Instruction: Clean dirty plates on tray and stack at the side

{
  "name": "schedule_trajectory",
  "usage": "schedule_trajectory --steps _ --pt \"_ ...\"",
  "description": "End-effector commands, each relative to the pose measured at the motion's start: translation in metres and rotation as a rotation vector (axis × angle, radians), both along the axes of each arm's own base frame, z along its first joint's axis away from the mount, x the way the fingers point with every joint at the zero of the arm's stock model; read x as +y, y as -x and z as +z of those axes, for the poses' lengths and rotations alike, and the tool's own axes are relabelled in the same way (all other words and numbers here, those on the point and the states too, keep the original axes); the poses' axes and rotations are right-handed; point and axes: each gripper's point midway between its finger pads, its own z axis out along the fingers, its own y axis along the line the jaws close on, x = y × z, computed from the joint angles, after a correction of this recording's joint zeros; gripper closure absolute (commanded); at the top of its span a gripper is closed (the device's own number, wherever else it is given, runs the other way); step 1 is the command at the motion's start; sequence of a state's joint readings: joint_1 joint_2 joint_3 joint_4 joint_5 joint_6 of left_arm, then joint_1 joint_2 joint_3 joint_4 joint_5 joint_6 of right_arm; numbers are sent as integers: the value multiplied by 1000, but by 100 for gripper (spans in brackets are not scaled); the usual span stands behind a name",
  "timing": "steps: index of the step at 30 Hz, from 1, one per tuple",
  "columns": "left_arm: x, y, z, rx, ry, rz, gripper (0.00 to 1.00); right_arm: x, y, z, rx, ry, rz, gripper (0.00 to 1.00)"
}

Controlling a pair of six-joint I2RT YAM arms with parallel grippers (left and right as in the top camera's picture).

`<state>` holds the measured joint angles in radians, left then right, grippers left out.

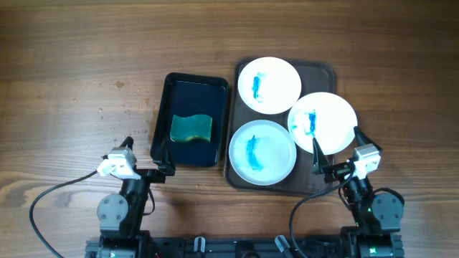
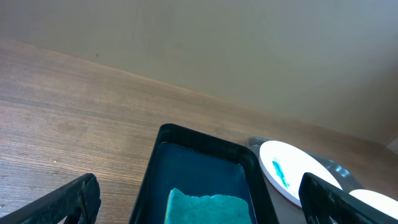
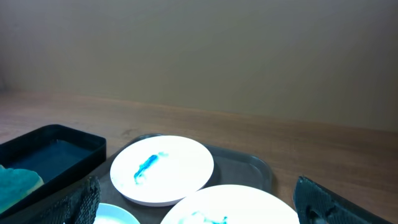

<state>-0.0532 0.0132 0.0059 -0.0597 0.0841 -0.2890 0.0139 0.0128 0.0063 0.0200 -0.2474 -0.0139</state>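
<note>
White plates (image 1: 276, 147), three and blue-smeared, sat on the dark tray (image 1: 321, 77) right of the table's (image 1: 72, 57) middle, while the left hand (image 1: 147, 149) and right hand (image 1: 337, 145) hung released near the front edge.

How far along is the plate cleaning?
Done: nothing. The far plate, right plate and near plate on the tray show blue smears. In hand: nothing; left gripper and right gripper have open, empty jaws; sponge lies in its black bin. Left: wipe and stack all three.
</note>
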Motion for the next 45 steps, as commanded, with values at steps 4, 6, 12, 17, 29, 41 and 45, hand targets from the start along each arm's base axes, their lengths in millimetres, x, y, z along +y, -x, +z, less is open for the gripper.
schedule_trajectory --steps 4,6,12,17,29,41,45 --pt "-1 0 -2 5 -19 -8 0 2 1 1 -10 12 14 0" --pt "-1 0 -2 5 -19 -9 0 2 1 1 -10 11 14 0" --pt "-1 0 -2 5 -19 -9 0 2 1 2 -13 11 14 0" --pt "-5 1 2 -9 -17 -32 0 13 4 3 -18 10 76 0" --pt "-27 -3 103 124 -1 -160 0 39 17 108 213 -131 239 0" --pt "-65 -47 70 891 113 -344 0 66 -31 69 935 -345 328 0" --pt "-70 -56 19 1059 7 -291 0 48 -23 28 1091 -283 199 11"
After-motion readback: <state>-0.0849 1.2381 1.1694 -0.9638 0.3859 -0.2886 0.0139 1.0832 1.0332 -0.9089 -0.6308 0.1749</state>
